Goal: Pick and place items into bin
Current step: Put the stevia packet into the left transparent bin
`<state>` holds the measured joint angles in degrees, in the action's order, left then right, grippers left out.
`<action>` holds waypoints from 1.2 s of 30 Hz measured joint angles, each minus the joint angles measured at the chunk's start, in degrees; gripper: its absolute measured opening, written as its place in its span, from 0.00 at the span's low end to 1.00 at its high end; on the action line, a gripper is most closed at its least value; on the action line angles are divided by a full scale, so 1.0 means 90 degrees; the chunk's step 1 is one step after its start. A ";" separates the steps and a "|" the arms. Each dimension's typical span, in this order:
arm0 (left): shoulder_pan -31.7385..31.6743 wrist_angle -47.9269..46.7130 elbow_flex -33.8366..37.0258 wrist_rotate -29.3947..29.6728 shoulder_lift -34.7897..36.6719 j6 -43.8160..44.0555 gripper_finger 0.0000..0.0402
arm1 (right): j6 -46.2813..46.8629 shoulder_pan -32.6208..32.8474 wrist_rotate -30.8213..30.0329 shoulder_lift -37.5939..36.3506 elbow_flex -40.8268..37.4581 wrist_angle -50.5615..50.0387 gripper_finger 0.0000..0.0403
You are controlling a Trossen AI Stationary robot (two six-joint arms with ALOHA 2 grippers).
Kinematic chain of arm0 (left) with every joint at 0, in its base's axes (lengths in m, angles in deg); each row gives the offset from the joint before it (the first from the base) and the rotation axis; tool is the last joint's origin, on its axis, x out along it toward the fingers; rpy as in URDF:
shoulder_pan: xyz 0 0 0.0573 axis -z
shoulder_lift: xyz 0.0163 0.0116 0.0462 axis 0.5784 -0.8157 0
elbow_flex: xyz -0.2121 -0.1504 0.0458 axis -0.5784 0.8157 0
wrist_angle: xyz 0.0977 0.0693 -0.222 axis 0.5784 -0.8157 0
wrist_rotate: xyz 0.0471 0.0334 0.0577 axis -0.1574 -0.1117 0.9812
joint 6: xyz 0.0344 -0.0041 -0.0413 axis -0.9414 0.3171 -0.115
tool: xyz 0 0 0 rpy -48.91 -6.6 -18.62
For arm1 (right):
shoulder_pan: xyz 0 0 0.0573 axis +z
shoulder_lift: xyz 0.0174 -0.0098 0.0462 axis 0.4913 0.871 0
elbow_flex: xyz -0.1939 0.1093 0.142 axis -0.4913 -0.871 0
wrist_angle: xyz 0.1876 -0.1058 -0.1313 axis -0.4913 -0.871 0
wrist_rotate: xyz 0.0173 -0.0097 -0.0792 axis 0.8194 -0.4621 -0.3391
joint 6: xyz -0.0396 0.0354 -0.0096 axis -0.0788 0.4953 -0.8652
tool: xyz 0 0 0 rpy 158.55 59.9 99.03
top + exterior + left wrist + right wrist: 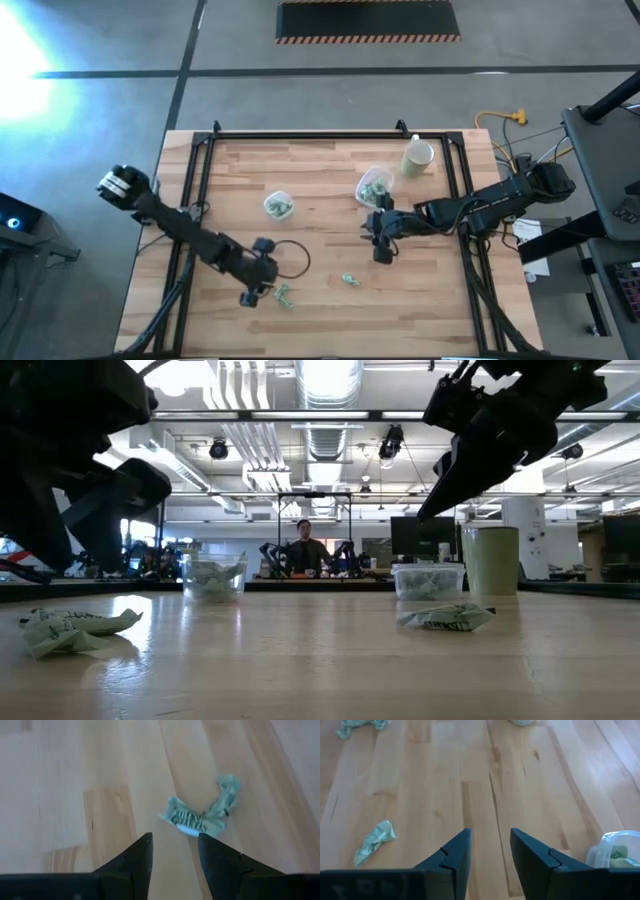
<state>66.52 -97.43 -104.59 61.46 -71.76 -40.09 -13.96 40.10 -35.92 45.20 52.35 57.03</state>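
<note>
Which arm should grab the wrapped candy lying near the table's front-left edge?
Left. The left gripper hangs right by that candy, jaws open toward it. The right gripper is farther off, beside a tub.

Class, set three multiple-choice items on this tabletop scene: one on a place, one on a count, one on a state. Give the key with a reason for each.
1. Where does the tall cream-coloured cup stand?
A. at the table's far edge, right of the middle
B. beside the left arm
C. inside a tub

2. How many clear plastic tubs are on the light wooden table?
A. one
B. two
C. four

3. What is the state of the left end effector?
A. shut on a wrapper
B. open, empty
C. holding the cup

Key:
1 A: the high view shows it at the far edge, near the right tub.
2 B: that tub and the left tub are the only two.
3 B: the left wrist view shows a gap between its fingers, with the crumpled pale green wrapper lying ahead of them.
</note>
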 joint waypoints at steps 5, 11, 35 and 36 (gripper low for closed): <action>0.0378 -0.0029 -0.0365 0.0366 -0.0554 0.0138 0.35 | 0.0100 -0.0001 -0.0002 0.0000 0.0000 0.0000 0.30; 0.0496 -0.0053 -0.0793 0.0366 -0.1005 -0.0214 0.35 | 0.0117 -0.0002 -0.0004 0.0000 0.0000 -0.0003 0.29; 0.0496 -0.0407 -0.0797 0.0173 -0.1198 0.0005 0.19 | 0.0116 -0.0002 -0.0012 0.0002 0.0000 0.0007 0.27; 0.0496 -0.0403 -0.0797 0.0140 -0.1198 0.0005 0.16 | 0.0116 -0.0002 -0.0012 0.0002 0.0000 0.0007 0.27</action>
<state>70.98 -101.05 -111.76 62.72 -82.55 -40.04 -12.92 40.08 -36.03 45.22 52.35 57.10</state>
